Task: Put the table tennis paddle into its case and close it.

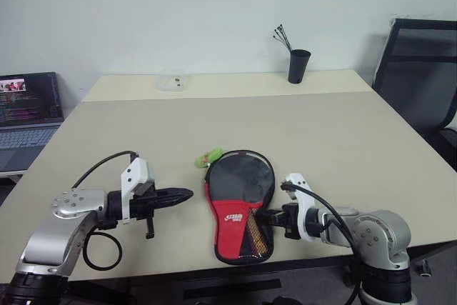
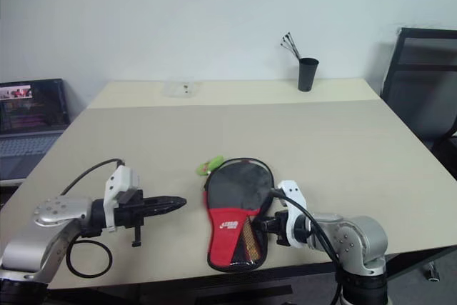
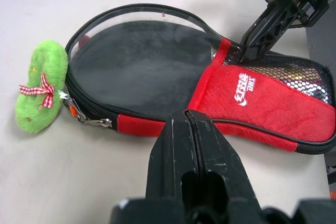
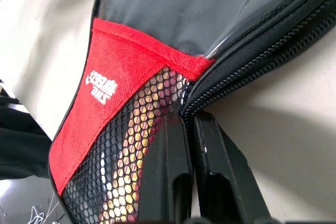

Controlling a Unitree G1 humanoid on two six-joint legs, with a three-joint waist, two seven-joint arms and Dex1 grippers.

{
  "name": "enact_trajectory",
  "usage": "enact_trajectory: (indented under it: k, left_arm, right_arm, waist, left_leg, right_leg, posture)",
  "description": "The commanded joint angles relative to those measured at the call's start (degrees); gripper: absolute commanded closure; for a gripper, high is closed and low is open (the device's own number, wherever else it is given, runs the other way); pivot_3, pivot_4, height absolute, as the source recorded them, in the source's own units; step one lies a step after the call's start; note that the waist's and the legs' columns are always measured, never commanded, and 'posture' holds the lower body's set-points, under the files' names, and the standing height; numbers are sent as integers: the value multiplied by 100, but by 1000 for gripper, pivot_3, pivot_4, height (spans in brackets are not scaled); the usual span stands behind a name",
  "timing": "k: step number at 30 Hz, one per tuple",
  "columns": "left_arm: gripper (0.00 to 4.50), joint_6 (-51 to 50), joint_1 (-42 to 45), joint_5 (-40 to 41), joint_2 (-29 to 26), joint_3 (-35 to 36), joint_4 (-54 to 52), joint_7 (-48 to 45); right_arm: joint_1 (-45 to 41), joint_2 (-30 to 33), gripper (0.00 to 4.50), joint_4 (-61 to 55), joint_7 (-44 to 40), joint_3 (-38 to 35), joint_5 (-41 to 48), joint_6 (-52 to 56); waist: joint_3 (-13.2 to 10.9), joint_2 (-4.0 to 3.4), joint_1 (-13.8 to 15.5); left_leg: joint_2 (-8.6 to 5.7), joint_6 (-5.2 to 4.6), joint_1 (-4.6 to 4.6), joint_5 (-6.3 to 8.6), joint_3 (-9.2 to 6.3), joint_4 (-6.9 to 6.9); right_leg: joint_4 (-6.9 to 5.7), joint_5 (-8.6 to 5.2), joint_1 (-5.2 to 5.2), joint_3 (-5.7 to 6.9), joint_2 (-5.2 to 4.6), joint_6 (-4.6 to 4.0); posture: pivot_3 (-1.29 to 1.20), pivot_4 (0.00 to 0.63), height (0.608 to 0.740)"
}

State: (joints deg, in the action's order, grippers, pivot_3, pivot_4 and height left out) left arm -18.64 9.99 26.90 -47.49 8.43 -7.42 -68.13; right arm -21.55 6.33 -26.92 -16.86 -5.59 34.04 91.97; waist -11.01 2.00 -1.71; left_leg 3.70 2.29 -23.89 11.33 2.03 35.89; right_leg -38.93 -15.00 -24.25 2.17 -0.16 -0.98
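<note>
Case (image 1: 239, 205): lies flat on the counter (image 1: 335, 133), near its front edge, between both tools.
Paddle (image 3: 142, 61): already inside the case; handle visible through the mesh.
Zip: slider with green tag (image 3: 39, 93) sits at the blade end.
Left tool (image 1: 178, 195): fully closed, empty, beside the case.
Right tool (image 4: 189, 129): closed, tips on the zip edge by the mesh; a pinch on fabric is not certain.
Risk: the case can slide on a pull, because nothing pins it.
</note>
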Motion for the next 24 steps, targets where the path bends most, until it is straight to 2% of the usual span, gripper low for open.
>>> enact_trajectory:
  k: [1,8,12,17,24]
  left_arm:
    - [4500,47,8,36,-24,79,-163,61]
    - [4500,95,-114,26,14,99,-229,194]
    - [4500,160,-35,-19,97,130,-95,360]
    - [4500,258,404,-176,367,157,341,864]
    - [4500,189,1004,-353,581,77,1040,1312]
  right_arm:
    - [112,-10,3792,-294,134,-95,191,53]
    - [360,260,1396,-671,304,-286,716,53]
    - [83,587,21,-867,68,-472,1099,53]
    - [-672,654,21,-512,-117,-517,1044,-326]
    - [-1008,450,21,204,-40,515,457,-1394]
  waist:
    - [0,0,1]
    - [0,0,1]
    - [0,0,0]
    - [-1,0,-2]
    - [0,1,-1]
  left_leg:
    - [0,0,0,0,0,0]
    - [1,0,0,0,-3,0]
    - [-1,0,1,0,-2,1]
    - [1,-1,4,0,-3,1]
    - [-2,-1,-6,0,8,-1]
  right_leg:
    - [1,0,0,0,0,0]
    - [1,0,0,1,0,0]
    - [1,0,1,0,-3,0]
    - [-4,0,3,6,4,0]
    - [7,0,2,4,6,0]
  posture:
    - [0,150,740]
    - [0,150,740]
    - [0,150,740]
    - [0,150,740]
    - [0,150,740]
